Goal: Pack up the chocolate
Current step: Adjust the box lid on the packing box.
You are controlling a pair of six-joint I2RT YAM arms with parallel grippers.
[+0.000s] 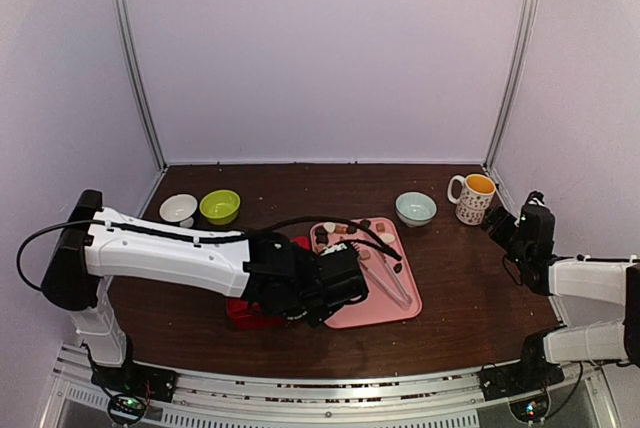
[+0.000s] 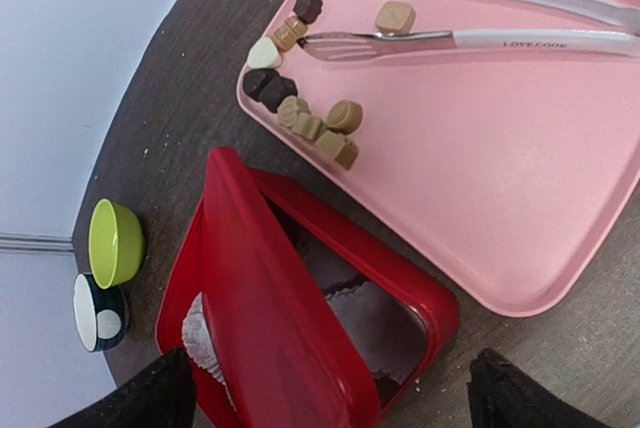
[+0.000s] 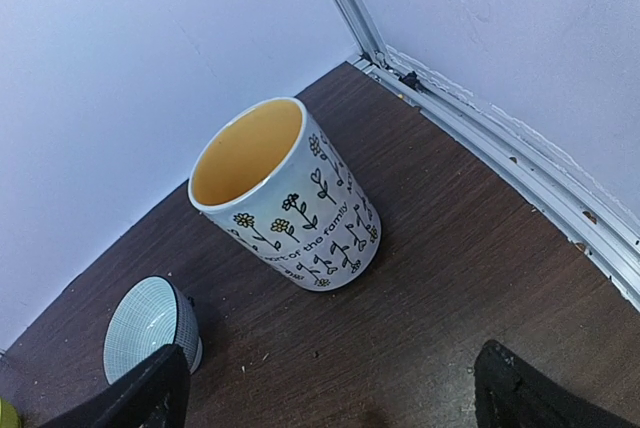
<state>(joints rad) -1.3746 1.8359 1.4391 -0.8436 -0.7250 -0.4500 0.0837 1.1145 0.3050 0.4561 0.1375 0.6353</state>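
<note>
Chocolate (image 2: 320, 128) on pink tray (image 2: 500, 198), paper liners (image 2: 200, 336) in red box (image 2: 400, 273), left fingers (image 2: 140, 398) apart, right fingers (image 3: 140, 393) apart

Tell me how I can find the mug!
Look at the brown table, at its far right corner. The mug stands there, beside a pale blue bowl. Only it is tall, white with black flowers and yellow inside.

Flowered mug (image 3: 290, 203) with yellow inside, pale blue bowl (image 1: 415, 208), green bowl (image 1: 219, 206), white bowl (image 1: 178, 209), tongs (image 2: 500, 40) on pink tray (image 2: 500, 178)
</note>
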